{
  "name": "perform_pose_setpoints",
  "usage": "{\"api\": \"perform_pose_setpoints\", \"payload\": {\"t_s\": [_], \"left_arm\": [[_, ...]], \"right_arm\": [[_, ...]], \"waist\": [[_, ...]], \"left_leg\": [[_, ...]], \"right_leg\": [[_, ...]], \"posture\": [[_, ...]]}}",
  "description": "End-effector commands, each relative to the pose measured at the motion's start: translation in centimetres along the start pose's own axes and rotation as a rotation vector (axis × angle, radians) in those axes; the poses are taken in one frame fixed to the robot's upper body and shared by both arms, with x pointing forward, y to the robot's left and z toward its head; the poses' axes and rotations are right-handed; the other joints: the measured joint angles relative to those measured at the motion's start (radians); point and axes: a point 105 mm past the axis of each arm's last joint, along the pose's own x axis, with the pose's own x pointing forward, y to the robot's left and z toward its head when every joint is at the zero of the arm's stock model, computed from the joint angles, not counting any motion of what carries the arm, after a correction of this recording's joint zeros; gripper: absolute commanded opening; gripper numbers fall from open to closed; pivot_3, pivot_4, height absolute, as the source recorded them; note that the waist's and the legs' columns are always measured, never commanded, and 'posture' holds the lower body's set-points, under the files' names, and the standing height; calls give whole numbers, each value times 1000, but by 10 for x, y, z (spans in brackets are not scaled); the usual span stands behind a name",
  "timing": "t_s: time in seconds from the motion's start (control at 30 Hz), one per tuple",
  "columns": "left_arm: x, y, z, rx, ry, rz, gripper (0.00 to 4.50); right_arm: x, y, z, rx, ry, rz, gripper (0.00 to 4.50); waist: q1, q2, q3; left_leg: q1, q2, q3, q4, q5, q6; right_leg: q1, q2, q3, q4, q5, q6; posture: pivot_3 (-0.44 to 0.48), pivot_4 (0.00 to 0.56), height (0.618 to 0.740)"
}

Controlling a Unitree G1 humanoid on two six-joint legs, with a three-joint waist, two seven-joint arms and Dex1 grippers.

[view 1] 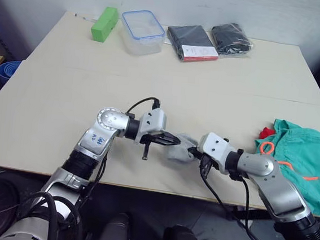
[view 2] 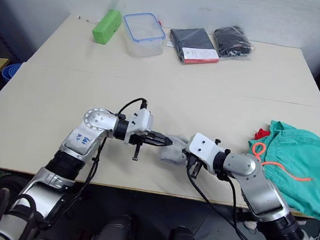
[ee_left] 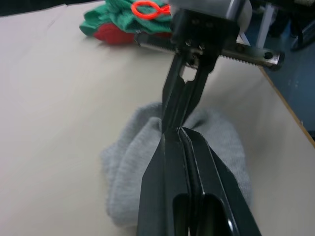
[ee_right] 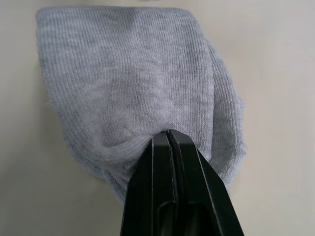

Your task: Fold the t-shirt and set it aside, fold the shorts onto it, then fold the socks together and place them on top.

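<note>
The light grey socks [view 1: 180, 150] lie bunched together near the table's front edge, between my two arms. My right gripper [ee_right: 167, 132] is shut on a gathered fold at the edge of the socks [ee_right: 133, 73]. My left gripper [ee_left: 171, 132] is shut, its tips held above the socks [ee_left: 123, 172] and apart from the right gripper's tips; no cloth shows between its fingers. At the right, the teal shorts [view 1: 303, 159] with an orange drawstring lie crumpled over the red t-shirt [view 1: 267, 132], of which only small edges show.
Along the far edge stand a green block [view 1: 104, 24], a clear lidded container [view 1: 142, 32] and two black packaged clothes [view 1: 193, 42] [view 1: 231, 39]. The table's front edge [view 1: 142, 185] runs just below the grippers.
</note>
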Motion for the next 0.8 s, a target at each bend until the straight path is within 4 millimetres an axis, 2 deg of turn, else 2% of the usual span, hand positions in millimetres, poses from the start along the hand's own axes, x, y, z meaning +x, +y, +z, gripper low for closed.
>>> {"api": "perform_pose_setpoints", "payload": {"t_s": [0.03, 0.2, 0.27, 0.33, 0.43, 0.53, 0.67, 0.8], "left_arm": [[10, 8, -18, 51, 107, 37, 25], [16, 22, -29, 68, 144, 81, 25], [17, 22, -30, 75, 141, 76, 25], [18, 22, -30, 75, 131, 69, 25], [18, 20, -30, 73, 122, 57, 25], [16, 18, -32, 73, 124, 51, 25], [12, 16, -35, 71, 130, 47, 25], [12, 16, -36, 67, 132, 50, 25]], "right_arm": [[-9, -15, 2, 15, 7, -55, 0], [-11, -14, 41, 78, -119, -33, 0], [-6, -5, 46, 74, -122, -9, 0], [4, 3, 39, 68, -91, 7, 0], [16, 10, 15, 52, 0, 5, 0], [17, 9, -3, -4, 72, -10, 0], [3, -2, -18, -56, 129, -50, 0], [-19, -20, -25, -13, 143, -121, 0]], "waist": [[0, 0, 0], [0, 0, 0], [-3, 0, 0], [-1, 0, 0], [-1, 0, 0], [0, 0, 0], [2, 0, 0], [5, 0, 0]], "left_leg": [[0, 0, 0, 0, 0, 0], [-1, 0, 0, 0, 0, 0], [0, 1, 0, 0, 0, 0], [0, 1, 0, 0, 0, 0], [-1, 0, 0, 0, 0, 0], [-1, -1, 0, 1, 0, 0], [0, 0, 0, 1, 0, 1], [0, -1, -1, 2, 0, 1]], "right_leg": [[0, 0, 0, 0, 0, 0], [-1, 0, 0, 0, 0, 0], [-1, 0, 0, 1, 0, 0], [-1, 0, -1, 1, 0, 0], [-1, -1, -1, 1, 0, 0], [-1, -1, -1, 1, 0, 0], [-1, -1, -2, 1, 0, 0], [0, -2, -2, 1, 0, 1]], "posture": [[0, 150, 740], [0, 150, 740], [0, 150, 740], [0, 150, 740], [0, 150, 740], [0, 150, 740], [0, 150, 740], [0, 150, 740]]}}
